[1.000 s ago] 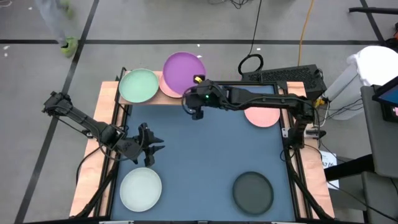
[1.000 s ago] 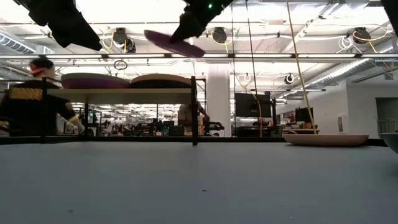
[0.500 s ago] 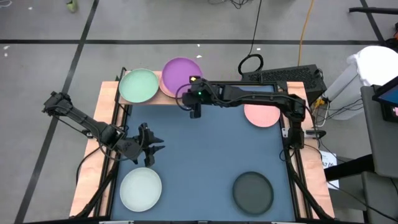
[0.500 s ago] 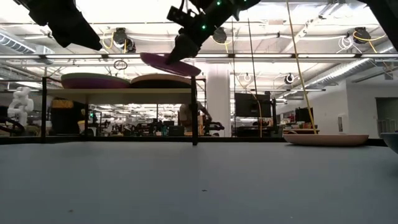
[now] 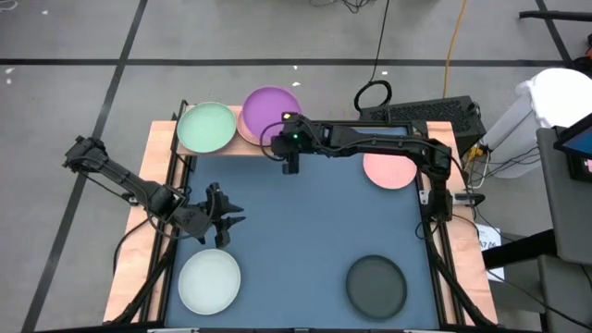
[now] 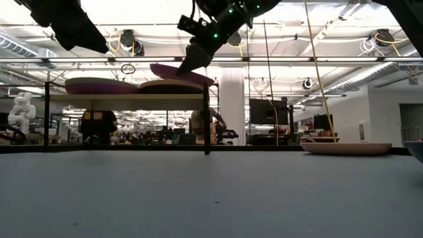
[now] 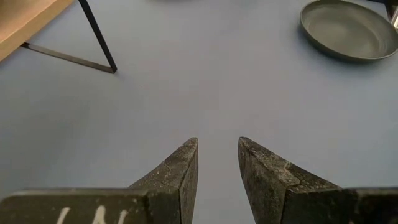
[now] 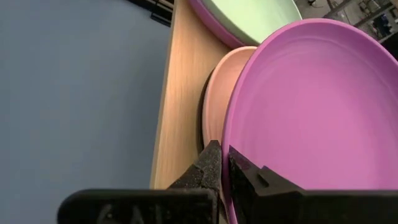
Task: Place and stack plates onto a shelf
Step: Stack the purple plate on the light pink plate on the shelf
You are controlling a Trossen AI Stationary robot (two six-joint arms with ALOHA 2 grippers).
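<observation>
**Purple plate tilted above the pink plate on the shelf**

On the left, the left gripper waits over the blue-grey tabletop, its fingers apart and holding nothing; just in front of it lies the whitish plate. On the shelf the pale green plate tops the left stack. Beside it, the right gripper is clamped on the near rim of the purple plate, which sits over the pink plate on the shelf's right half. The low view shows the purple plate slanted, left end high and right end low, so the drop appears to hinge on levelling the plate. Farther right, another pink plate and a black plate rest on the tabletop. Beyond the table is an open workshop with a person in the background.
</observation>
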